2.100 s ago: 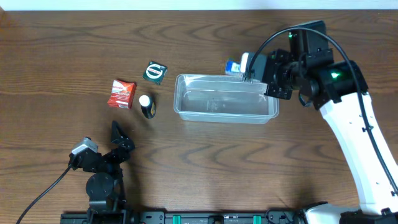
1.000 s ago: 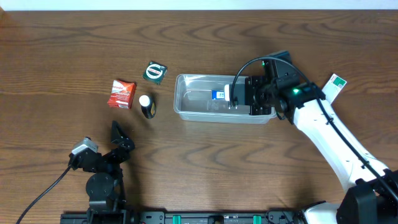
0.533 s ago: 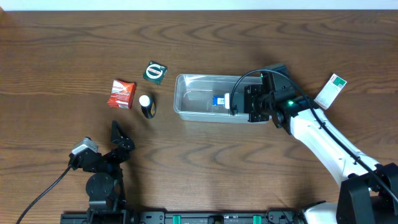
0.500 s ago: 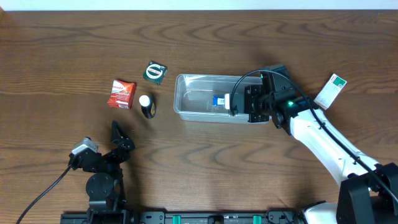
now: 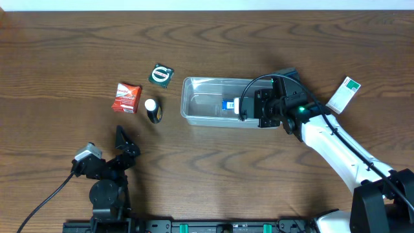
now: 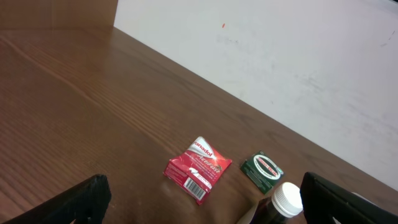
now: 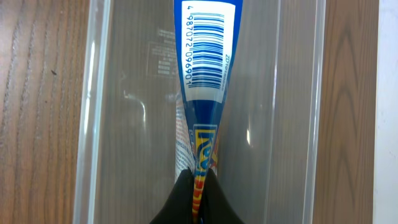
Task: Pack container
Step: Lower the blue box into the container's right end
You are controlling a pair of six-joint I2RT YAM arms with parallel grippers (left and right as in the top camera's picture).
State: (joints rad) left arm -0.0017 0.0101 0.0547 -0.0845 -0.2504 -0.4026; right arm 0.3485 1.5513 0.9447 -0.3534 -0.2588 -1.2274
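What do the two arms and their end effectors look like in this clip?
The right arm has a white shell, black joints, a lit green light near the wrist and a looping black cable; the right end effector has dark fingers. The left arm is all black, with a grey module and a trailing black cable; the left end effector is black too.

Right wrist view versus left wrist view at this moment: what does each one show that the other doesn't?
Only the right wrist view: the right gripper pinching a blue barcoded packet between the walls of the clear container. Only the left wrist view: a red box, a green packet and a white-capped bottle out on the table. Both share that brown wooden table and the white wall.
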